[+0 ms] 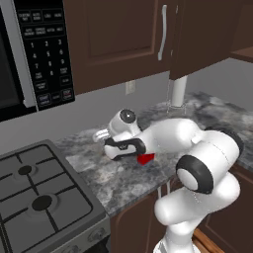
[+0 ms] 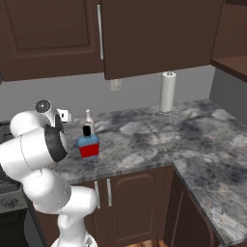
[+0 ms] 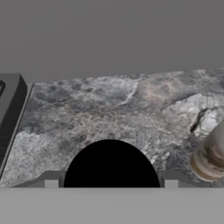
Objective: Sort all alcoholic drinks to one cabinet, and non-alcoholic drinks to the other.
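surface: grey marbled counter (image 2: 144,137) under dark wall cabinets, with a grey wall behind.
gripper: the gripper (image 3: 111,183) is low over the counter with its jaws parted. it holds a black-topped item. the tips touch the black top on each side.
blue bottle: the blue bottle (image 2: 88,146) stands upright on the counter, apart from the gripper.
step in hand: likely moving the black-topped item already held. keep the tips closed squarely, then lift straight up so it does not tip.
pale bottle: the pale bottle (image 3: 212,153) is just beyond and to one side of the gripper. keep the hand off it when lifting.
stove: the stove (image 1: 44,192) edge is on the gripper's other side.
wall cabinet: the wall cabinet (image 2: 53,34) with its silver bar handle (image 2: 100,31) is high above and beyond the gripper.
paper towel roll: the paper towel roll (image 2: 168,91) is well apart, by the wall.
writing: the bottle's red label shows no readable text. the microwave keypad (image 1: 47,54) digits are readable, but the small button labels are too small to read.
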{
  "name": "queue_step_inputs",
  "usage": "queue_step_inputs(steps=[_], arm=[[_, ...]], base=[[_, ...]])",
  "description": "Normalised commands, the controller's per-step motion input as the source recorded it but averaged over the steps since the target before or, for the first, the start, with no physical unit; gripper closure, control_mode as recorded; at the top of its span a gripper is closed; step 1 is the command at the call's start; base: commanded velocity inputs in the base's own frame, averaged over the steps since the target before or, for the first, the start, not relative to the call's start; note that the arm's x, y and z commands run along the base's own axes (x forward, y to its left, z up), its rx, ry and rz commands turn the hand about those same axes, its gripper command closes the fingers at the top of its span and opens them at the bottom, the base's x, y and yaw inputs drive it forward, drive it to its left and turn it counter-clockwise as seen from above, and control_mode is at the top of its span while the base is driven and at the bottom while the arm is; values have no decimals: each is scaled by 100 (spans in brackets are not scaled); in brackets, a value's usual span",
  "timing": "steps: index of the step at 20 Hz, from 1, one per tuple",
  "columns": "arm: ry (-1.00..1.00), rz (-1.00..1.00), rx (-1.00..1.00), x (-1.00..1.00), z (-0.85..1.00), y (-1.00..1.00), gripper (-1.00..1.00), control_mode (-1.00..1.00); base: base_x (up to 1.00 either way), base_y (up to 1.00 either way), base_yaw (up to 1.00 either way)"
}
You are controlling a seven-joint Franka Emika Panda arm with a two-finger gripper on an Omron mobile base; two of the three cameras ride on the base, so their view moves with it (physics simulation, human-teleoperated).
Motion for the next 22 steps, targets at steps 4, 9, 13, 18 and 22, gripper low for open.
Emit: queue_step_inputs(steps=[4, 9, 13, 18, 22], arm=[[-12, 0, 2, -62, 56, -20, 100, -100], [-14, 0, 0, -56, 61, -10, 100, -100], [-15, 0, -1, -50, 66, -6, 100, -100], [-11, 0, -3, -54, 62, -15, 100, -100], [-6, 0, -2, -61, 56, -20, 100, -100]], base=[[0, 0, 0], [0, 0, 0], [0, 0, 0], [0, 0, 0], [0, 0, 0]])
